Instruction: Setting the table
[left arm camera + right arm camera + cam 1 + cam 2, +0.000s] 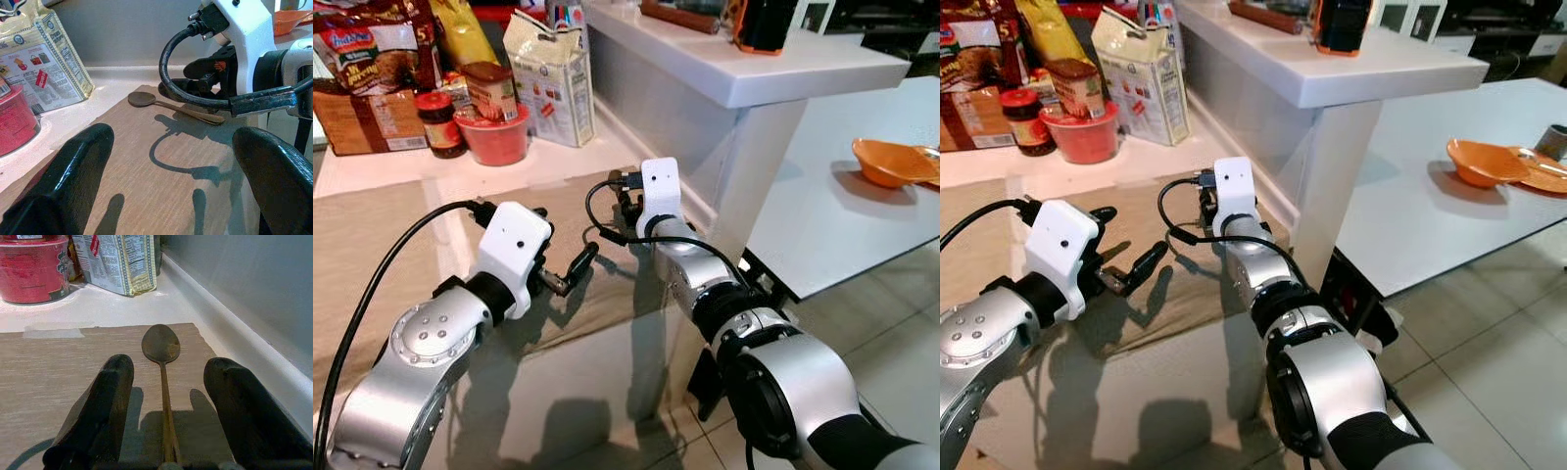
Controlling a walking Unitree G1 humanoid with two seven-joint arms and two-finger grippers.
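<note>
- The right gripper point(164, 406) hangs low over the brown placemat point(58, 367), its two black fingers point(98, 406) spread wide on either side of a dark spoon point(161, 350). The handle runs between them, with no finger touching it.
- The spoon lies flat near the mat's far corner, bowl pointing toward the groceries.
- The left gripper point(171, 181) hovers over the same mat, near the right one, fingers parted wide and holding nothing.
- A red tub point(495, 137) stands on the counter beyond the mat with a brown jar point(490, 90) on top of it; just beside it are a red-lidded jar point(438, 123) and a paper bag point(551, 80).
- The head views add an orange bowl point(1482, 162) on the white table point(1430, 225) to the right; what it holds cannot be made out.
</note>
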